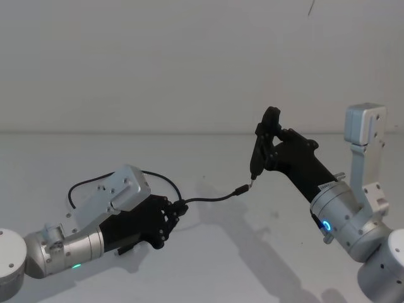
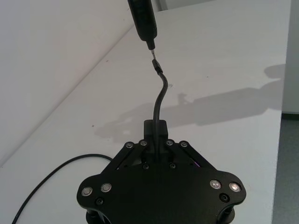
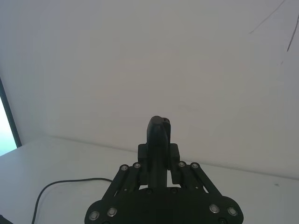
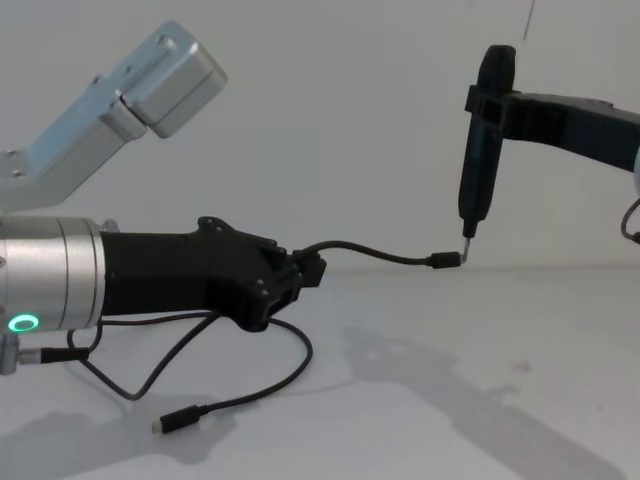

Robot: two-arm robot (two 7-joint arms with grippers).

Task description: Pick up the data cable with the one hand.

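No readable text, label, brand or number appears anywhere

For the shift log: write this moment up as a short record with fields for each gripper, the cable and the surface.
left gripper: shut on the data cable, held above the table
right gripper: shut on a pen-shaped tool, held upright
data cable: one plug in the air at the tool's metal tip, contact unclear; the other plug lying on the table
cable slack: loops down behind the left gripper onto the table
table: plain white
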